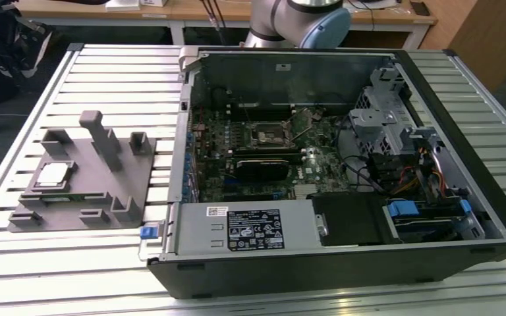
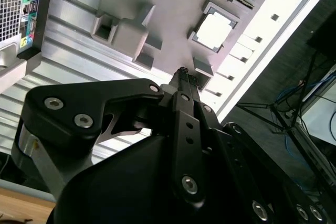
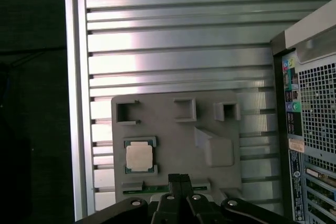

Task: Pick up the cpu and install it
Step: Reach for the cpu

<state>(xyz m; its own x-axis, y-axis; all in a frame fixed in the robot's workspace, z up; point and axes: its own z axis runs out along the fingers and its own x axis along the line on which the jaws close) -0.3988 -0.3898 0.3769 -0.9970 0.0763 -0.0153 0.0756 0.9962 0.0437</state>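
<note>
Plainly, in the exterior view the cpu (image 1: 53, 174) is seen lying flat in its recess on the grey fixture (image 1: 77, 187), at the exterior view's left, well apart from the socket (image 1: 266, 135) inside the open computer case (image 1: 323, 270).

In the second wrist view the gripper (image 2: 182, 74) is held above the fixture, its jaws apparently pressed together with nothing between them. The cpu (image 2: 212, 31) is set off to one side, untouched.

In the first wrist view the same offset is shown: the cpu (image 3: 139, 157) is near the gripper (image 3: 180, 178), not beneath it. No long axis is offered by the square chip. An upright block (image 3: 214, 150) is stood nearby, and the slatted table (image 3: 173, 35) is spread around.
</note>
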